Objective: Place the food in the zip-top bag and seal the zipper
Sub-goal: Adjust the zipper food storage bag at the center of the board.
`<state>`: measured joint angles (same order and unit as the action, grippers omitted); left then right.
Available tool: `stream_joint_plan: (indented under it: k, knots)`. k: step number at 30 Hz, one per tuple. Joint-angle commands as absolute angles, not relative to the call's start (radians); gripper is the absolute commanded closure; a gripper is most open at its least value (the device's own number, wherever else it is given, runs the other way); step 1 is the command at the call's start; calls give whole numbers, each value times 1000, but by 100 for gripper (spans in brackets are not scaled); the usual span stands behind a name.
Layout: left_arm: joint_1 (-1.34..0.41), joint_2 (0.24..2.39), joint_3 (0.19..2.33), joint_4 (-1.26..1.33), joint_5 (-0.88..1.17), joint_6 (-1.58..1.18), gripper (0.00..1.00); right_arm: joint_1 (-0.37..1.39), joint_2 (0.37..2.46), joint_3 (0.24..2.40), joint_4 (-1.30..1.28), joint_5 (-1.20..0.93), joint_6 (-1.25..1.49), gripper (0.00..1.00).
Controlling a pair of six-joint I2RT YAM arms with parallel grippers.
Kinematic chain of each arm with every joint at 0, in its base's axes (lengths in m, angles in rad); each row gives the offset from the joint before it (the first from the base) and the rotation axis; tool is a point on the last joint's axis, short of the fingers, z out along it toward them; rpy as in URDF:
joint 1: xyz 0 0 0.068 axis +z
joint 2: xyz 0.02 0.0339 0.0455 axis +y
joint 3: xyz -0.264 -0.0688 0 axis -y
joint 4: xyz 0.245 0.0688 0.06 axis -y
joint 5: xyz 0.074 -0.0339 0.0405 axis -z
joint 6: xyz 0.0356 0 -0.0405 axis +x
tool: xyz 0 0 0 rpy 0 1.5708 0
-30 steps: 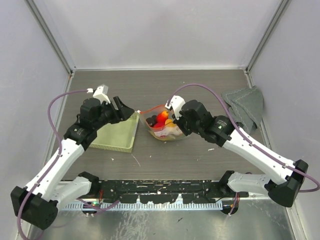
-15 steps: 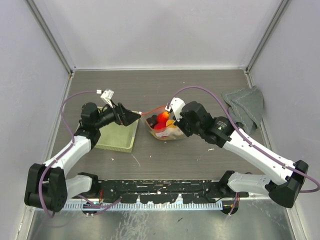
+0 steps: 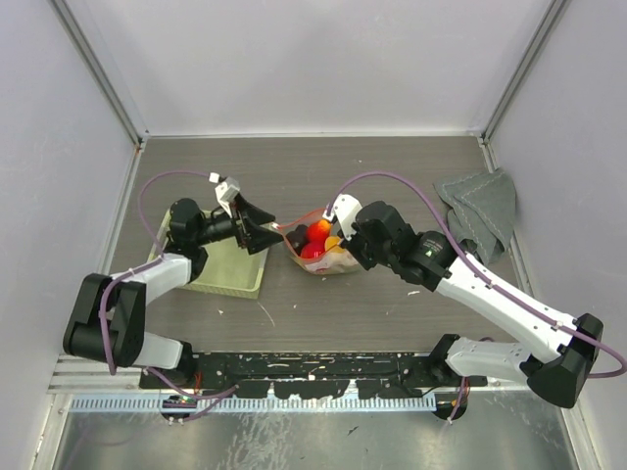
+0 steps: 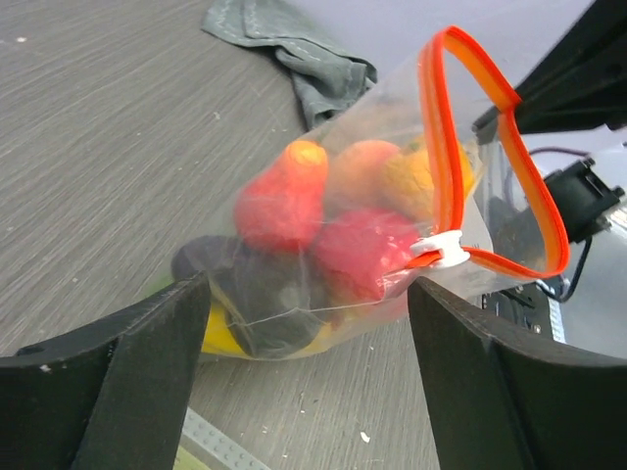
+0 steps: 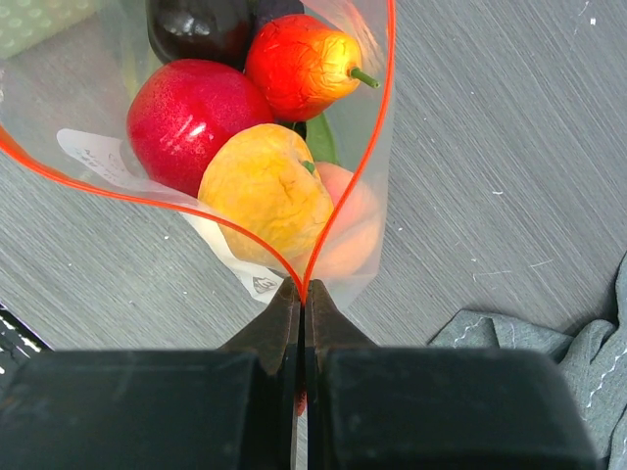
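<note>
Fruit (image 5: 186,113) lay inside the bag (image 4: 397,108), its mouth gaping. Our right claw (image 5: 304,294) pinched the bag's orange strip (image 4: 438,137). Our left claw (image 4: 304,294) hung wide open and empty near the bag's slider (image 4: 438,253). We thought pulling it came next.

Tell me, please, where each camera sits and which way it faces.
Top external: above, behind the bases, looking down on the table; both arms show.
Left wrist: low on the left arm, facing the zip-top bag side-on; the open left tool frames it.
Right wrist: looking down the shut right tool, which pinches the zipper.
Shared: all three show the bagged food and grey cloth.
</note>
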<state>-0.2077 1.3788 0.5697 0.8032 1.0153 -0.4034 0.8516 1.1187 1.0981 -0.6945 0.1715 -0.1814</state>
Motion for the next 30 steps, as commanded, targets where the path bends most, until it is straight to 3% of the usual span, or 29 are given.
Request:
stream_joint_plan:
  k: [1,6,9,16,21,24,30]
  knots:
    - [-250,1431,595,995,1152,-367,22,856,1091,1107,-611,193,-194,99]
    - [-267,1471,610,1028,1163,-369,29,857,1095,1108,-609,208,-198,99]
    - [-272,1480,626,1033,1175,-379,38,857,1092,1103,-609,208,-198,99]
    - [-270,1415,610,1027,1162,-399,81,856,1073,1107,-644,252,-185,99]
    - [-271,1309,620,749,1072,-325,100,847,1063,1120,-708,255,-175,99]
    - [-272,1216,622,556,960,-283,100,831,1059,1115,-734,255,-174,99]
    - [-272,1147,577,538,843,-381,100,777,1057,1083,-739,250,-150,100]
